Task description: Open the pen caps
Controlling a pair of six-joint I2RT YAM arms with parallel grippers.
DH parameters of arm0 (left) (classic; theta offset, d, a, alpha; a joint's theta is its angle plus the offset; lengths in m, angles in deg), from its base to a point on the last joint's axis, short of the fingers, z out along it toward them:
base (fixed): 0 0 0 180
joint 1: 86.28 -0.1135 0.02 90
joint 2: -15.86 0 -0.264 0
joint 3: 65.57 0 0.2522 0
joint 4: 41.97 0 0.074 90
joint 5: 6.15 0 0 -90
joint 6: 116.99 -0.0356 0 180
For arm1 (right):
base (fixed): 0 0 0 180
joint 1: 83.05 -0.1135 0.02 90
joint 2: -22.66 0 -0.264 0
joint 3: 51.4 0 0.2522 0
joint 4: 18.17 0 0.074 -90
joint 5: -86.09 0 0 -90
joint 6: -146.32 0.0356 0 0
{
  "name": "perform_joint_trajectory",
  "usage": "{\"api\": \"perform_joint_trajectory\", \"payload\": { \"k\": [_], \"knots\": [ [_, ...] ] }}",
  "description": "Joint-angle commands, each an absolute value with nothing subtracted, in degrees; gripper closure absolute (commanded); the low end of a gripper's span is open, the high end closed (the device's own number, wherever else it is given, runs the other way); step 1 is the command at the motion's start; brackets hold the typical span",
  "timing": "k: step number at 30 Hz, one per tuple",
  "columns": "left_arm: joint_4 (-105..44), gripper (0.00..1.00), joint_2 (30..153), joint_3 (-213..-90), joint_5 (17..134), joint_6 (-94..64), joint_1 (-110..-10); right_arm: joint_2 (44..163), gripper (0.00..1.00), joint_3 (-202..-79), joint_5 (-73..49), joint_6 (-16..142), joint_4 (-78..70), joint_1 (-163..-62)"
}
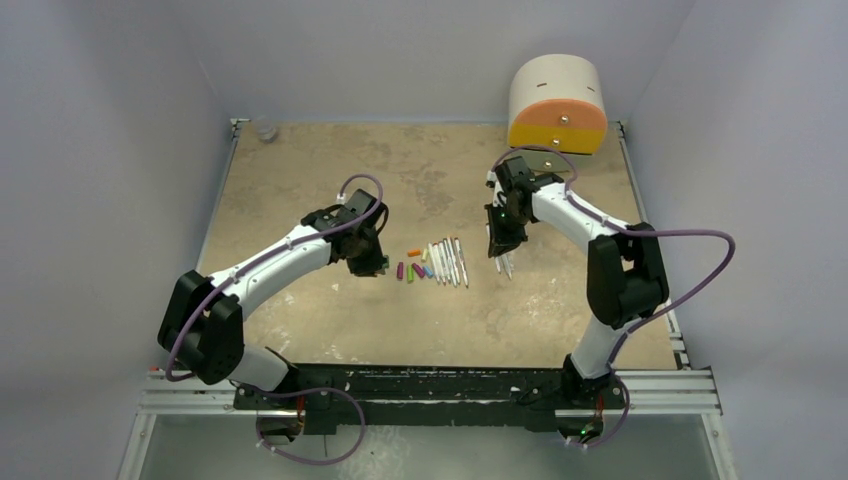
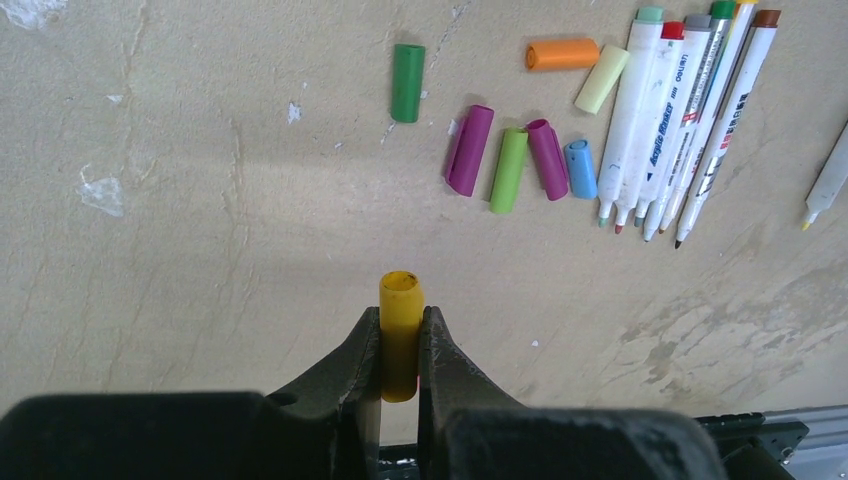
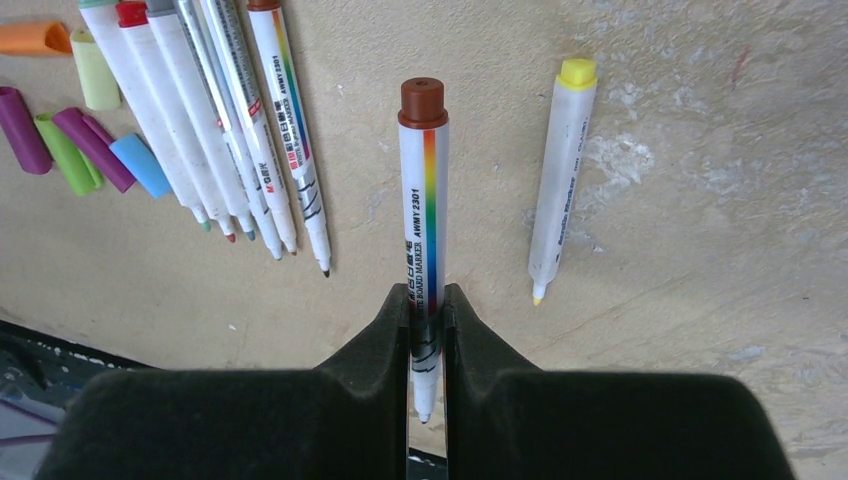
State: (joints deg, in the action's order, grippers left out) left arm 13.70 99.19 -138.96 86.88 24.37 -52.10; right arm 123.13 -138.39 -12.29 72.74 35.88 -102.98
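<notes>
my left hand (image 2: 401,322) pinches a yellow cap (image 2: 401,292) over open tabletop (image 2: 180,250), apart from the loose caps (image 2: 509,168). my right hand (image 3: 427,305) pinches a brown-ended pen (image 3: 424,190) between the pen row (image 3: 200,110) and a yellow-ended pen (image 3: 560,180).

The left arm (image 1: 275,258) and right arm (image 1: 580,212) reach forward, elbows bent, wrists turned toward each other. The left gripper (image 2: 401,320) is closed on a yellow cap (image 2: 401,293), the right gripper (image 3: 427,298) on a pen (image 3: 423,170).
</notes>
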Motion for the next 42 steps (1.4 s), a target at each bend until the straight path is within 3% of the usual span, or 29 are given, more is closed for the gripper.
{"api": "perform_joint_trajectory", "payload": {
  "k": [1, 5, 12, 26, 35, 42],
  "knots": [
    [12.7, 1.0, 97.8, -138.7, 87.8, 22.6, -52.4, 124.3, 0.92, -141.6, -10.8, 72.7, 36.8, -103.2],
    [12.3, 1.0, 97.8, -137.8, 87.5, 22.2, -52.3, 125.6, 0.9, -142.7, -10.6, 72.7, 36.9, -103.2],
    [12.1, 1.0, 98.1, -137.8, 87.5, 22.2, -52.3, 126.5, 0.78, -142.9, -10.5, 72.8, 36.9, -103.3],
    [14.1, 1.0, 101.6, -142.9, 88.9, 22.3, -52.4, 124.0, 0.72, -145.4, -10.3, 72.1, 39.2, -103.4],
    [15.9, 1.0, 107.6, -149.0, 93.9, 20.8, -52.4, 120.0, 0.65, -153.8, -15.7, 72.6, 44.7, -103.4],
    [15.3, 1.0, 113.5, -151.2, 94.9, 18.7, -52.4, 114.5, 0.55, -151.0, -20.6, 72.6, 45.2, -103.4]
  ]
}}
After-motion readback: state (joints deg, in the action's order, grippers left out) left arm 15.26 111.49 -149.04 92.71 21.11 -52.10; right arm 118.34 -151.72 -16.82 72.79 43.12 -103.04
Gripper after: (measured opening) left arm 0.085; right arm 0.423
